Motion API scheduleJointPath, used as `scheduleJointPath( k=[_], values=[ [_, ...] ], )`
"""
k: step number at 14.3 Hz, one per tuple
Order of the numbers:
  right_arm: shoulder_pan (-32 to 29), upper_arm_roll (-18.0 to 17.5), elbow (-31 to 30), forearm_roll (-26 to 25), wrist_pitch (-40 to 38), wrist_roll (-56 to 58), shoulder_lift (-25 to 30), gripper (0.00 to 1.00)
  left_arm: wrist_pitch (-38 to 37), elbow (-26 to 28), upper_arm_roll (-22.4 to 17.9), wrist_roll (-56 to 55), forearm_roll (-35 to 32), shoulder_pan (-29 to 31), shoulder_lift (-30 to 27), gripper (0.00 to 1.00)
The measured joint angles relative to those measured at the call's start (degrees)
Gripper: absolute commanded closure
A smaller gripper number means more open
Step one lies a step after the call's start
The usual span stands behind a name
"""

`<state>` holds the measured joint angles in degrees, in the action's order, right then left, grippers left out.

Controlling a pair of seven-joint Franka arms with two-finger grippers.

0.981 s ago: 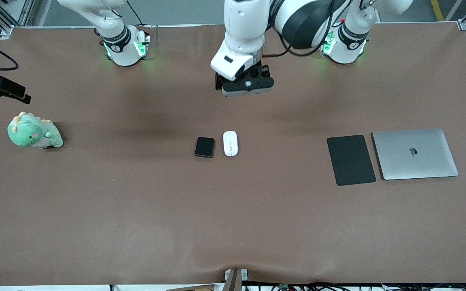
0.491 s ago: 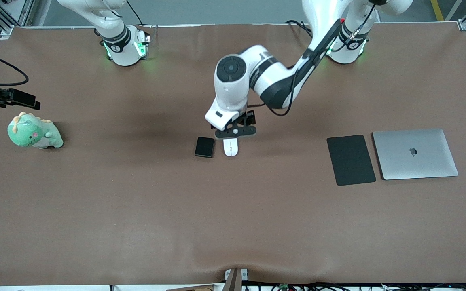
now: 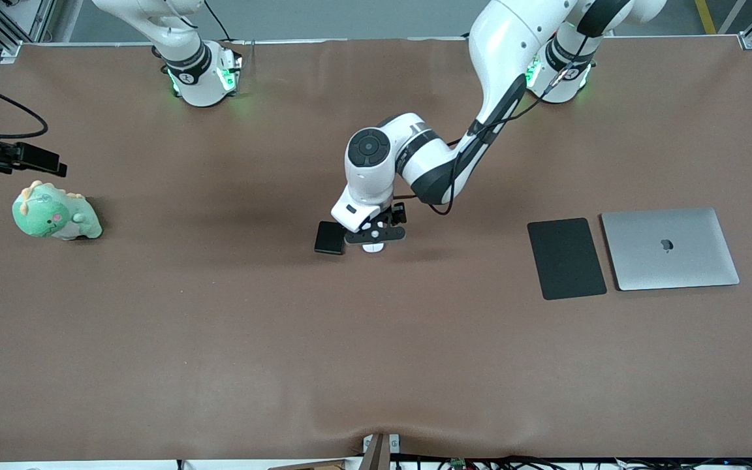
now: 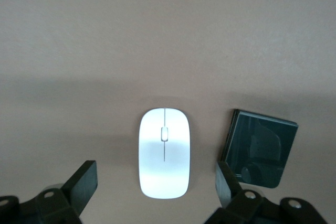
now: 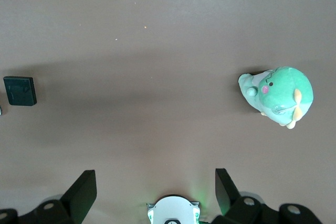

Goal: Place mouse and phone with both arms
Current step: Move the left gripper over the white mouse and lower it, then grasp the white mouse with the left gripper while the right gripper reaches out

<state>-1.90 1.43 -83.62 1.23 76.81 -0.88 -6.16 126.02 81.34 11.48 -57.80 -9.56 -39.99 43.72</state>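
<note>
from the front view i see the left gripper (image 3: 375,234) low over the mouse (image 3: 372,247), covering most of it so only a sliver of white shows at the edge nearer the camera. the left wrist view gives me what the front hides: the whole mouse (image 4: 164,152) lies flat on the brown table (image 3: 219,326) with its grey centre line visible, and the two fingers (image 4: 84,184) stand spread wide, one on each side of it, touching nothing as far as i can see. the phone (image 3: 329,237) sits just beside the mouse toward the right arm's end, and in the left wrist view the phone (image 4: 260,148) is close by one finger, slightly skewed to the mouse.

the right gripper (image 5: 152,195) is at the left edge of the front frame; its arm waits. its own wrist view shows its fingers set wide apart with nothing between them, above the green plush dinosaur (image 5: 278,95) and that arm's green-lit base (image 5: 173,211), with the phone (image 5: 20,91) small at the edge.

only the front view shows the black mouse pad (image 3: 566,258) and the closed silver laptop (image 3: 670,248) side by side toward the left arm's end, well apart from the mouse.
</note>
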Motion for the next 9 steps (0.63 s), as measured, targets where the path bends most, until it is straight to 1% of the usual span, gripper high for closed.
scheduleJointPath(
  k=[6, 9],
  values=[
    [5.9, -0.4, 0.0, 0.3, 0.5, -0.1, -3.3, 0.00, 2.6, 0.0, 0.0, -0.1, -0.4, -1.5, 4.4, 0.00],
    [7.2, -0.5, 0.0, 2.9, 1.8, -0.1, -4.8, 0.00, 2.6, 0.0, -0.2, -0.1, -1.4, -1.4, 5.4, 0.00]
  ],
)
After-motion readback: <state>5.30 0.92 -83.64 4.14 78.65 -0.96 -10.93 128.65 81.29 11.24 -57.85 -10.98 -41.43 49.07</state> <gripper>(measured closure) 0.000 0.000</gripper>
